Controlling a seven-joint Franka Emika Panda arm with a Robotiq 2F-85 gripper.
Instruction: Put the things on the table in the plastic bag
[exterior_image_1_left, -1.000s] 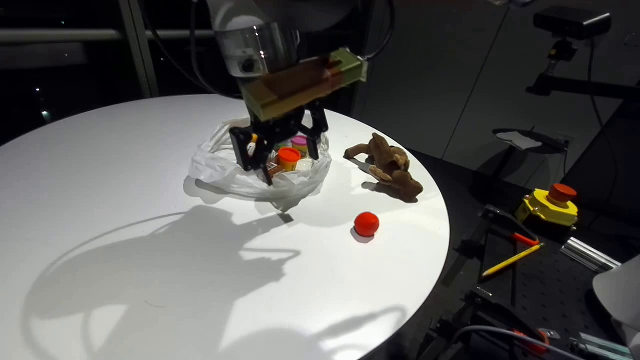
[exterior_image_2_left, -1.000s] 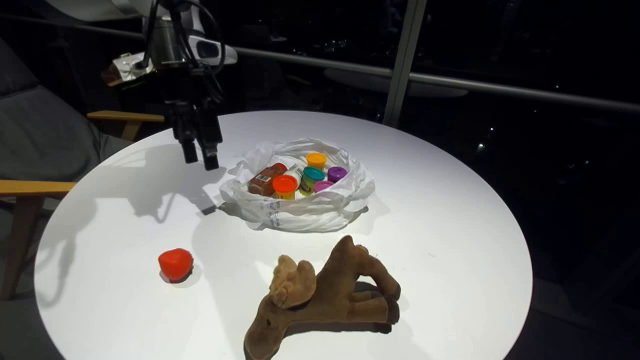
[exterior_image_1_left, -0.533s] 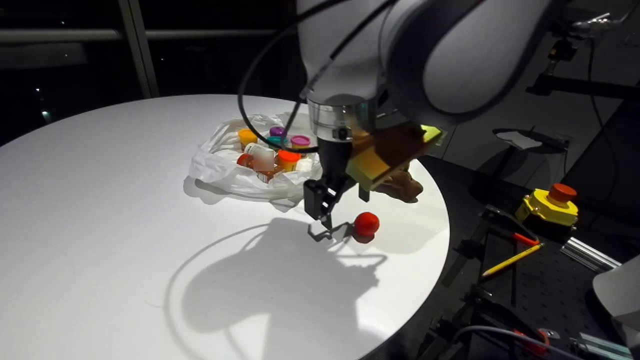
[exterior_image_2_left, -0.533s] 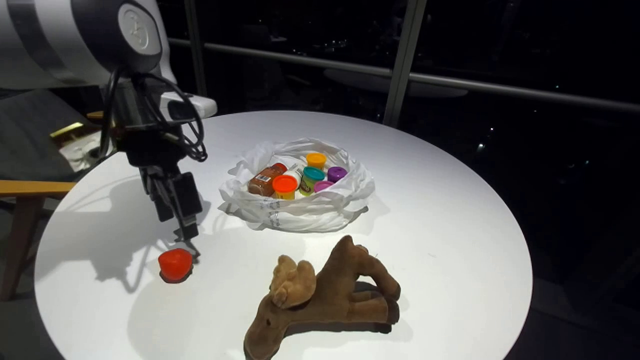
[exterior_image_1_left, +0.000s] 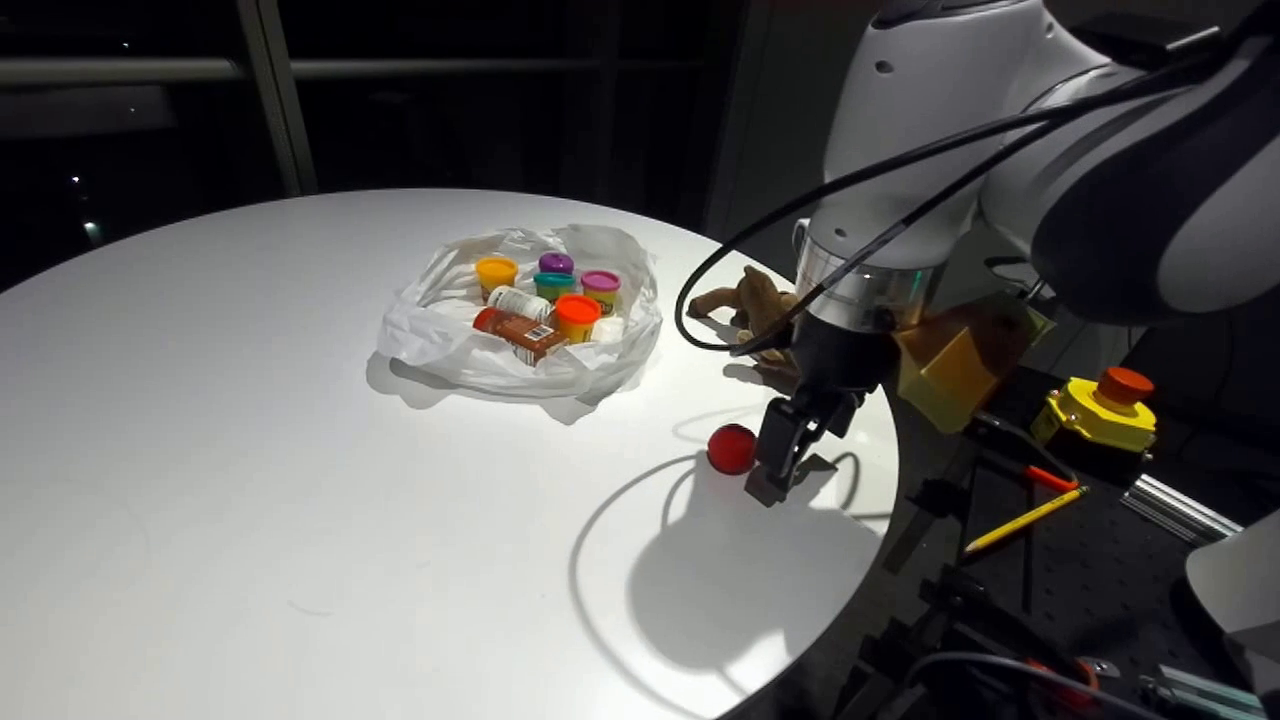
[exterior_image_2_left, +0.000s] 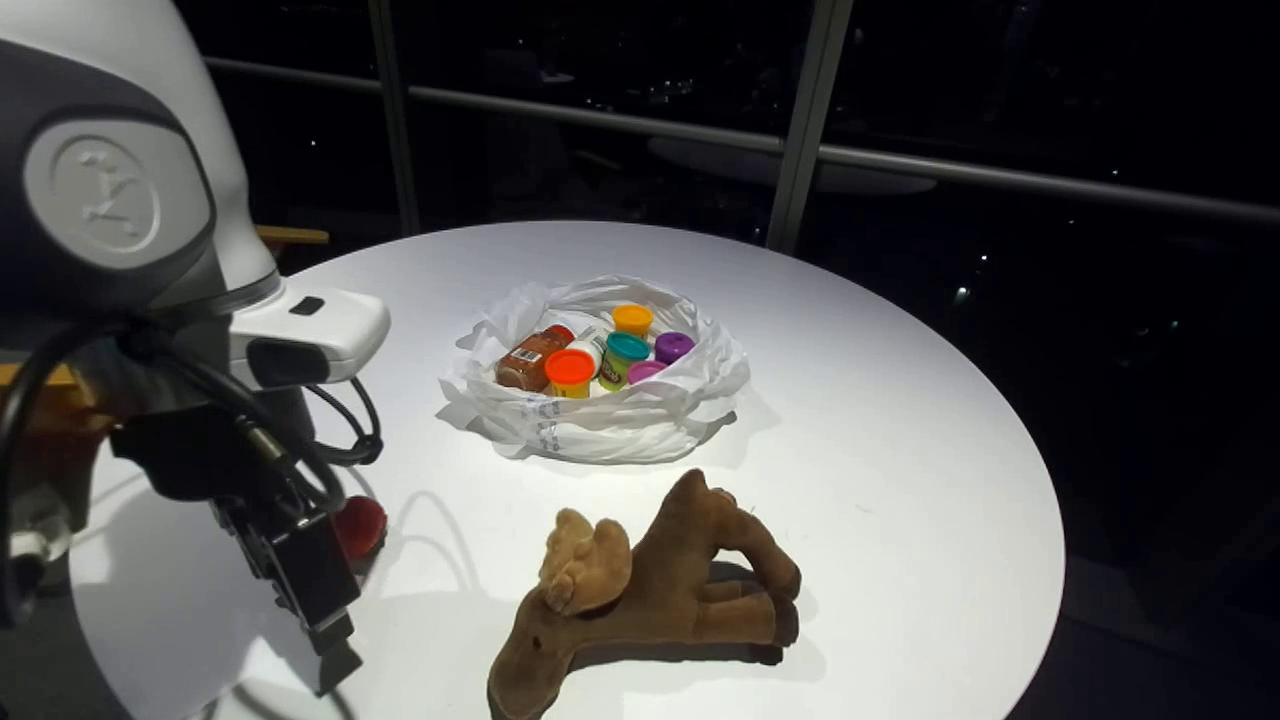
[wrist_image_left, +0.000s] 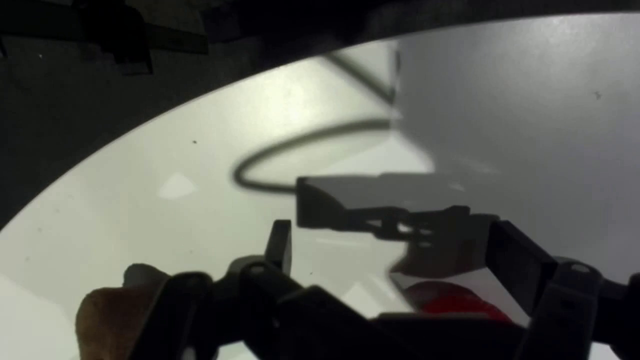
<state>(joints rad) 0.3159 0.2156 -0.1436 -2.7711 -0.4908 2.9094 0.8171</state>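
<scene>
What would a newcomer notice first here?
Probably the crinkled plastic bag, open on the round table with bright-lidded jars inside. Next, the brown plush toy lying in an exterior view's foreground, then the open claw beside the rounded red object near the table's edge.

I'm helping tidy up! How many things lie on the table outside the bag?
2: a brown stuffed animal, nearer than the bag in an exterior view, and a red roundish thing beside the end effector. The arm could hide more.

The white-and-dark arm (exterior_image_1_left: 930, 80) (round emblem (exterior_image_2_left: 105, 200) included) has looping black cables (exterior_image_1_left: 935, 150) and black fingers (wrist_image_left: 520, 265).
</scene>
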